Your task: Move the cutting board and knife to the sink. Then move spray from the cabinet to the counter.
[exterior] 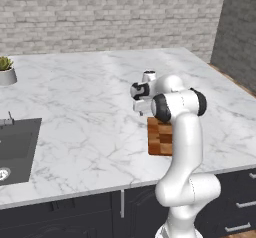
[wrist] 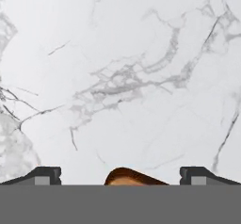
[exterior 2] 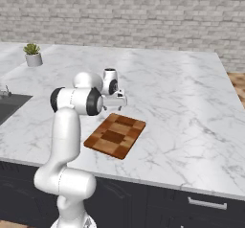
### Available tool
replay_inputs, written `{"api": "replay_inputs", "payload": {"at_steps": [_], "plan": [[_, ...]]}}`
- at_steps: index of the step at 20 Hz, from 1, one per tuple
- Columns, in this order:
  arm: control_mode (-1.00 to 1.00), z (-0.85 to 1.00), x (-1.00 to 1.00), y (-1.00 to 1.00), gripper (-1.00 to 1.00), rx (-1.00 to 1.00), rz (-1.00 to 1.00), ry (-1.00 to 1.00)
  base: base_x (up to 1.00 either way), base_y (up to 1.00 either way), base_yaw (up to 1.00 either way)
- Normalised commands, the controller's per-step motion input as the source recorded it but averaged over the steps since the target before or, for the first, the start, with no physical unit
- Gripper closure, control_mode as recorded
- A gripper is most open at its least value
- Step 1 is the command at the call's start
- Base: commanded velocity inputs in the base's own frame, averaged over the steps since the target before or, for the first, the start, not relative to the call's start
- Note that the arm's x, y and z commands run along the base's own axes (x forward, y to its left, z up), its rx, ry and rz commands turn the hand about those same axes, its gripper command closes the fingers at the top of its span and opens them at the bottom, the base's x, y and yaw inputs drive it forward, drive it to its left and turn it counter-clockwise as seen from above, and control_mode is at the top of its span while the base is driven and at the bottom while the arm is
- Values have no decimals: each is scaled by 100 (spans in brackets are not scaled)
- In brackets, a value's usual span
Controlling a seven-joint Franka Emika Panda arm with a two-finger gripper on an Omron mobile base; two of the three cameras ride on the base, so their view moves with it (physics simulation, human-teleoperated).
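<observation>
I had the cutting board (exterior 2: 115,135) nearest, lying flat on the counter (exterior 2: 177,107) by its front edge. Just above its far end hung the gripper (wrist: 120,173), jaws spread wide and empty, likely lined up to descend on it. Far off to the left lay the sink (exterior: 15,149), the board's destination.

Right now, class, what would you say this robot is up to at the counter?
A white robot arm stands at the marble counter with its gripper open and holding nothing, hanging over the far end of the checkered cutting board. The board lies flat near the counter's front edge, not yet picked up. The sink sits off to the robot's left, with a small potted plant beyond it.
</observation>
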Motion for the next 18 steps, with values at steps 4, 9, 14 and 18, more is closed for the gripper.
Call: {"api": "replay_inputs", "payload": {"at_steps": [4, 9, 14, 18], "plan": [[-100, -37, 10, 0, -100, -1, 3, 0, 0, 0, 0], [-100, -39, 1, 0, -100, -5, 4, 1, 0, 0, 0], [-100, -40, 0, 0, -100, -5, 4, 3, 0, 0, 0], [-100, -35, 0, 0, -100, -4, 4, 2, 0, 0, 0]]}}
